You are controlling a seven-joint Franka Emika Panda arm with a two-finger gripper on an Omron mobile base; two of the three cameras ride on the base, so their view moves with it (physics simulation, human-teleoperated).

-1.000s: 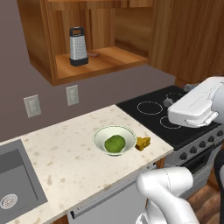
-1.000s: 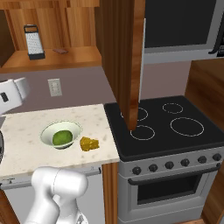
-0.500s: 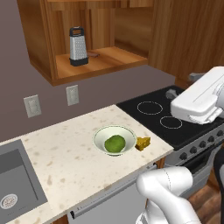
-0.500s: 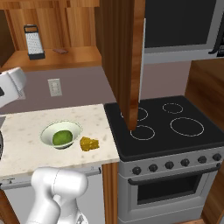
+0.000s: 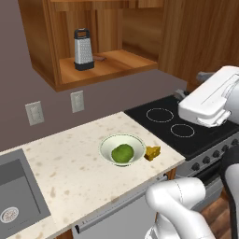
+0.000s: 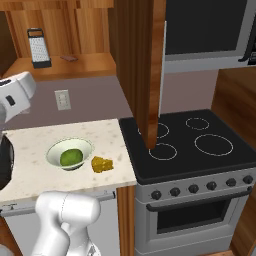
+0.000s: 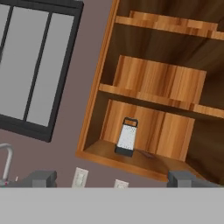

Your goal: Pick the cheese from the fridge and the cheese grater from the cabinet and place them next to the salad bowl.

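Cheese grater (image 7: 126, 137) stands upright on the lowest plank of the cabinet (image 7: 144, 83), just below centre of the hand view and a little tilted by the camera's roll; in the left base view it sits at upper left (image 5: 82, 50), and in the right base view at upper left too (image 6: 38, 48). The pincer (image 7: 113, 179) is spread wide with nothing between its tips, well apart from the grater and aimed roughly at it.

On the bench (image 5: 70, 168) the cheese (image 5: 152, 152) already lies touching or just beside the rim of the salad bowl (image 5: 122, 149), which holds a green round thing (image 5: 123, 153), so the grater looks like the half left to do.

Risks, as I judge them:
- The grater is tall and narrow; a tip that nudges it before both sides are around it could tip it over or push it back against the rear panel
- The cabinet's front lip and left side wall are close to it, so a rolled hand could catch the wood on the way in
- A small dark thing (image 5: 99, 59) lies on the plank just beside the grater and might be swept off
- Setting down near the bowl could bump the cheese toward the bench edge beside the stove (image 6: 192, 142)
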